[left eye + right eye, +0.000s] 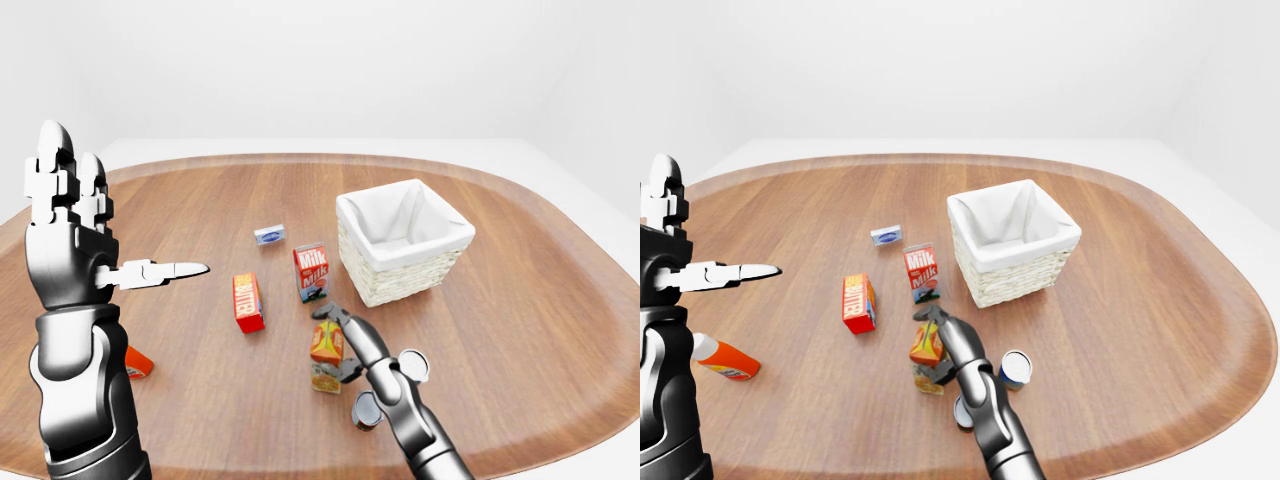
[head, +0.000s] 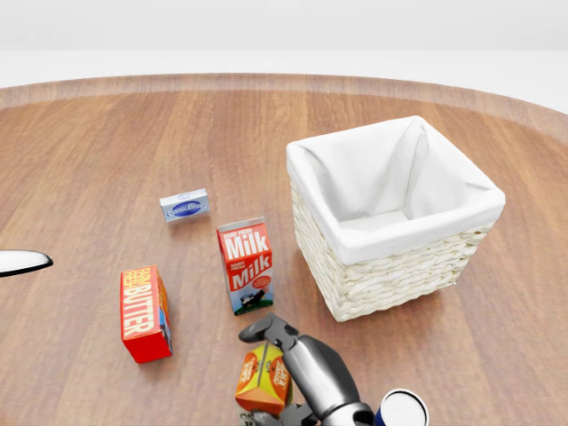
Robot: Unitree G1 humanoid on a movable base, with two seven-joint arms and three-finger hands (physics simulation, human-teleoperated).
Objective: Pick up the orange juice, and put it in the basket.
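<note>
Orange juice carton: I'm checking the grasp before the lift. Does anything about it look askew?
Yes. The orange juice carton leans tilted in the right robot hand, whose fingers wrap it above the wooden table.

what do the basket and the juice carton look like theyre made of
Basket: pale woven wicker by its braided walls, with a white cloth-like liner folded over the rim. Orange juice, held in the right hand: looks like glossy printed cardboard, with a gabled top.

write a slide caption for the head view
Right hand closes its fingers on the orange juice below the milk carton, left of the basket.
</note>
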